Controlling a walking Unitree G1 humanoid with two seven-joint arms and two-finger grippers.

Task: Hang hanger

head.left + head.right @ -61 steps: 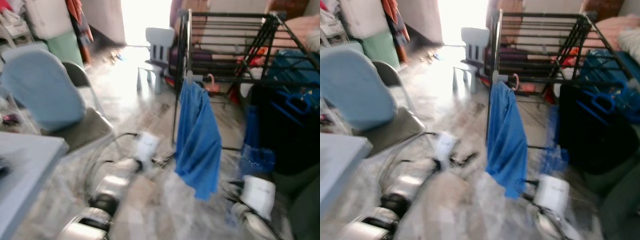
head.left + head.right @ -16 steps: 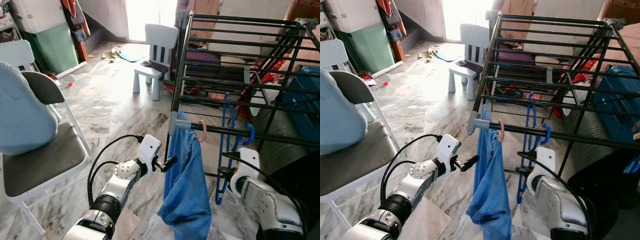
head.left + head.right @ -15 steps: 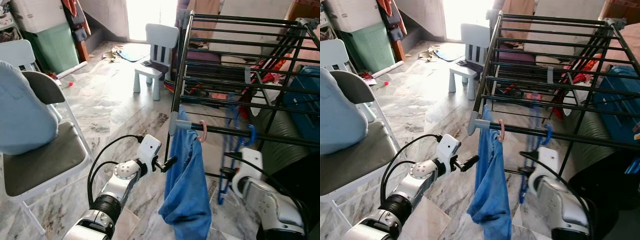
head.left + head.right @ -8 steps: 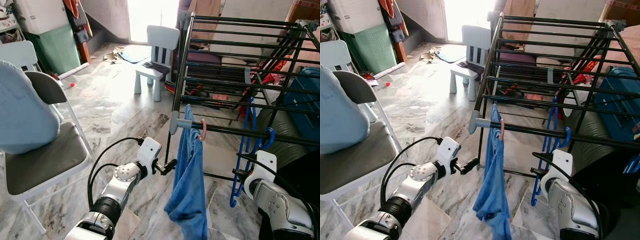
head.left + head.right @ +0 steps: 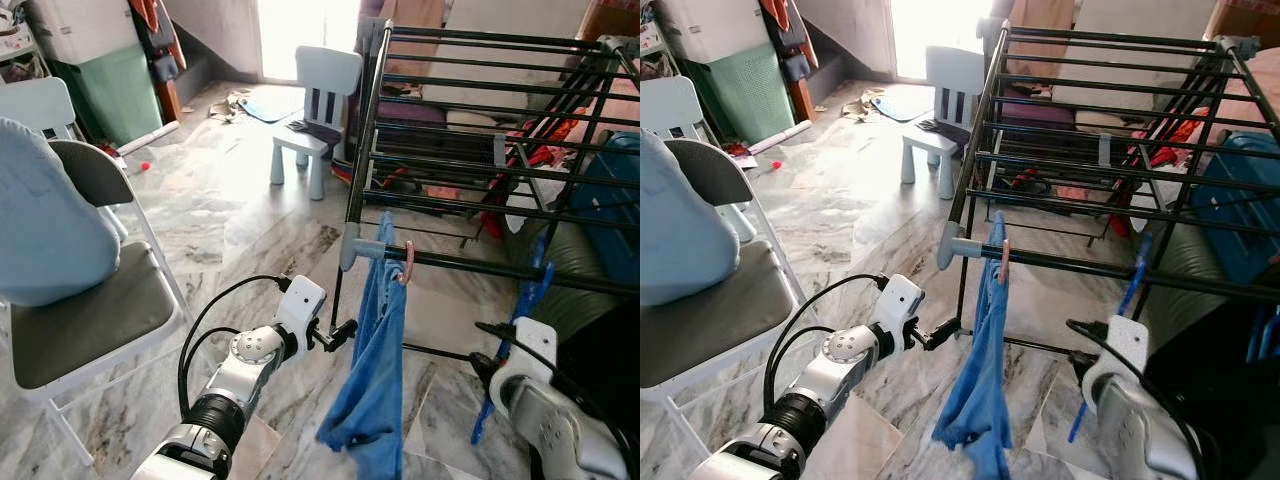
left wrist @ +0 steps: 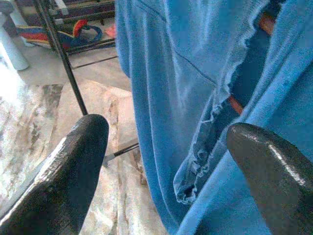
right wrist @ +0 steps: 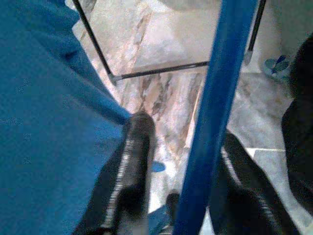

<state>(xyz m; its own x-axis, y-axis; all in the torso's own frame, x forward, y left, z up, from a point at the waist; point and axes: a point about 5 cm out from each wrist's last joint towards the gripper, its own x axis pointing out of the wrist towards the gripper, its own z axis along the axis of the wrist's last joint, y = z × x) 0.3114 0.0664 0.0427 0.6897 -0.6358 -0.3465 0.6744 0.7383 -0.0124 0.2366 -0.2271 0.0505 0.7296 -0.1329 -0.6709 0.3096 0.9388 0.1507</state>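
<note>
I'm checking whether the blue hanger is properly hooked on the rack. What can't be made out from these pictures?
- Blue hanger: its hook is nearly edge-on in both eye views, so whether it sits on the drying rack bar is unclear.
- Right gripper: the hanger runs between its fingers, but contact is blurred in the right wrist view.
- Pink hanger: the blue shirt covers most of its body.
</note>
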